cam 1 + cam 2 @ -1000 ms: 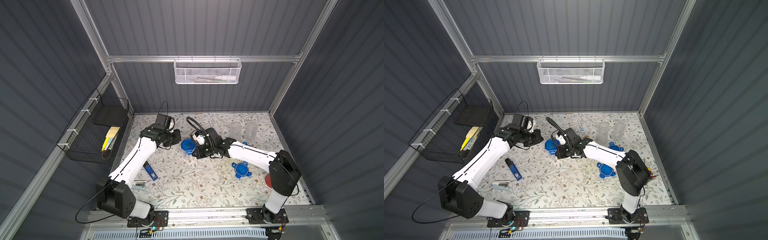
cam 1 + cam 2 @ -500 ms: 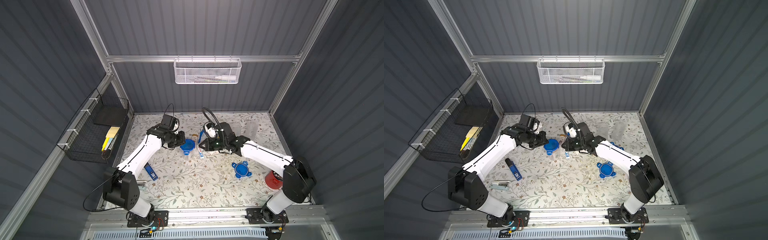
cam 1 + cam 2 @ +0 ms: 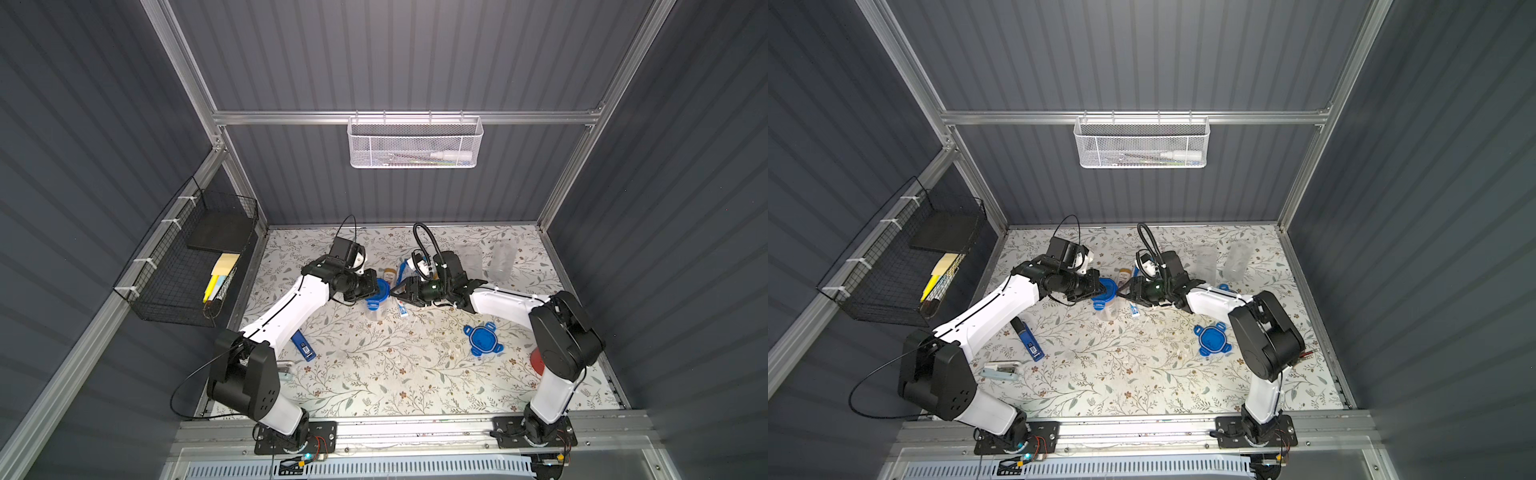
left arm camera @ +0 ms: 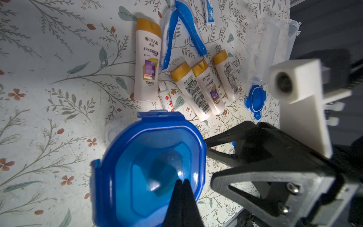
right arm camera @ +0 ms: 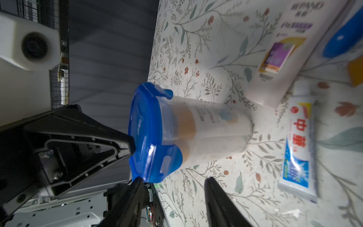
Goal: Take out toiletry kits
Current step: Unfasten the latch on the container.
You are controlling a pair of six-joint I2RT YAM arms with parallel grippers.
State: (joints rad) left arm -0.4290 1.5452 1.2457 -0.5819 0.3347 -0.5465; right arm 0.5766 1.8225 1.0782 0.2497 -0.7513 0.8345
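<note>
I found the left end effector (image 4: 182, 184) with its jaws pressed together and its tips against the top of the blue lid (image 4: 153, 167) of the clear jar (image 5: 214, 129). A second earlier it had hung just beside that lid; since then it had come over onto it. The jar stood upright on the counter (image 3: 395, 374), lid on, and had not shifted. Through its wall I could make out tan-capped bottles (image 5: 184, 121), so that kit was not yet out.

The right end effector (image 5: 174, 179) stood with its jaws apart and nothing between them, just beside the jar on the right arm's side. A second earlier it had sat tight against the jar and covered what lay there. It had drawn back since, and a toothpaste tube (image 3: 403, 309) showed on the counter just beside the jar in both top views.

The other kit pieces lay loose near the jar: one large bottle (image 4: 148, 62), three smaller bottles (image 4: 208, 86) close together, and two blue toothbrushes (image 4: 193, 29) meeting at one end in a V. A loose blue lid (image 3: 482, 338) lay well apart, nearer the right arm's base, where it had been before.
</note>
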